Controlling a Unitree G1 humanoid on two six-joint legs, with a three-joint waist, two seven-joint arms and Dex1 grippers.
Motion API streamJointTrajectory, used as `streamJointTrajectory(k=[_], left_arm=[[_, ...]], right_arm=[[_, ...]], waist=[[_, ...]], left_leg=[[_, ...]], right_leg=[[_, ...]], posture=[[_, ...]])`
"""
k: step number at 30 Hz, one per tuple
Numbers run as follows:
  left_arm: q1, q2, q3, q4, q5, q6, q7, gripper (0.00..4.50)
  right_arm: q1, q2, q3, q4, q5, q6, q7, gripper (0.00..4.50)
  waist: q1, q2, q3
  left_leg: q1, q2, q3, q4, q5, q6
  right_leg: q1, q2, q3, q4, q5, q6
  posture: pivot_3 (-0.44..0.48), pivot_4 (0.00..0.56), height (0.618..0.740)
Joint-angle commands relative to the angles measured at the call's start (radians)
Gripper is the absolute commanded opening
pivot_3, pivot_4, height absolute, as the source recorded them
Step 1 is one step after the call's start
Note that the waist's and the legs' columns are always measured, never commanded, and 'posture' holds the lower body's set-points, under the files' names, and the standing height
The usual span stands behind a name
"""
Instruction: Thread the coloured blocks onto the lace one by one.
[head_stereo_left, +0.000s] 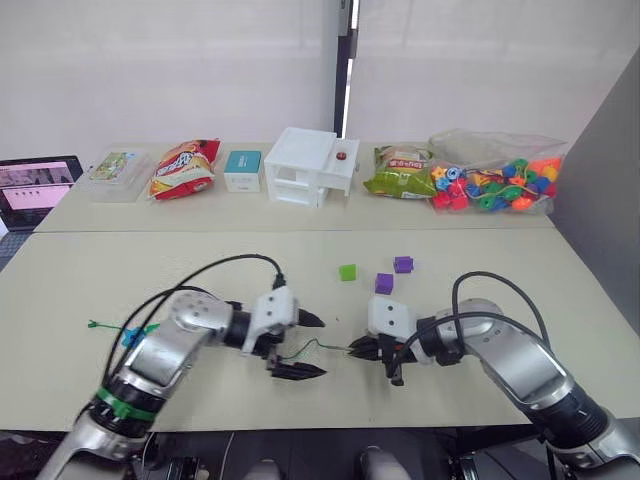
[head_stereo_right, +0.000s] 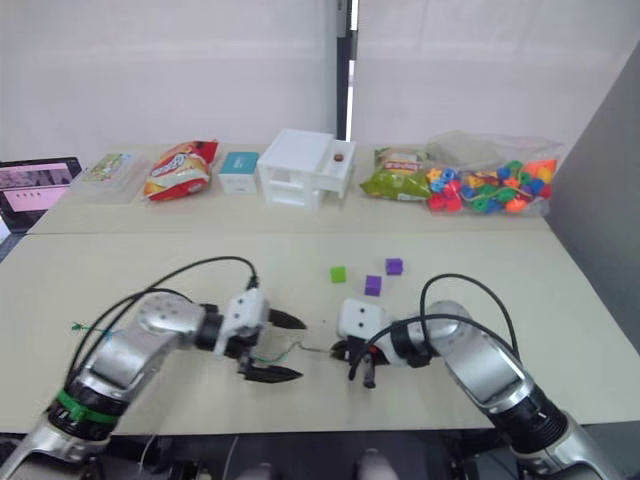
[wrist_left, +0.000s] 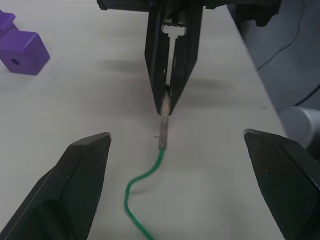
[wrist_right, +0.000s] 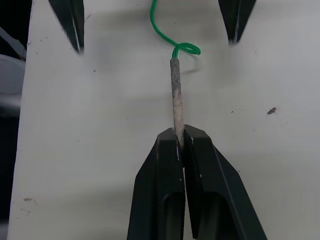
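While no print on the far packages can be read, a red-orange snack bag, small teal box, white drawer unit, green snack bag and clear bag of mixed beads line the back of the pale table. Right gripper is clamped on the brownish stiff tip of the thin green lace. Left gripper spread wide, the cord lying between its fingers. One light green cube and two purple cubes sit just beyond, nothing blocking them.
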Motion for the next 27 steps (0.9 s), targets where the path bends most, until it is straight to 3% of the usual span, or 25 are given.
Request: streamJointTrajectory(k=[1,7,21,27], left_arm=[[-0.012,-0.014,-0.027,0.039,0.05,-0.073,0.007,4.46],[-0.022,-0.043,-0.029,0.086,0.048,-0.091,-0.001,4.46],[-0.039,-0.074,-0.026,0.097,0.043,-0.076,-0.001,0.07],[-0.034,-0.073,-0.024,0.086,0.038,-0.068,-0.006,0.07]], right_arm=[[-0.015,0.0,-0.001,-0.029,0.001,0.009,-0.004,0.0],[-0.013,-0.006,-0.001,-0.045,0.005,0.02,-0.006,0.0],[-0.013,-0.003,0.001,-0.048,0.005,0.025,-0.009,0.0],[-0.014,-0.008,0.005,-0.046,0.006,0.027,-0.01,0.0]], waist=[[-0.004,0.0,0.0],[-0.002,0.0,0.0],[-0.002,0.0,0.0],[-0.002,0.0,0.0]], left_leg=[[0.0,0.0,0.0,0.0,0.0,0.0],[0.0,0.0,0.0,0.0,0.0,0.0],[0.0,0.0,0.0,0.0,0.0,0.0],[0.0,0.0,0.0,0.0,0.0,0.0]], right_leg=[[0.0,0.0,0.0,0.0,0.0,0.0],[0.0,0.0,0.0,0.0,0.0,0.0],[0.0,0.0,0.0,0.0,0.0,0.0],[0.0,0.0,0.0,0.0,0.0,0.0]], posture=[[0.0,0.15,0.74],[0.0,0.15,0.74],[0.0,0.15,0.74],[0.0,0.15,0.74]])
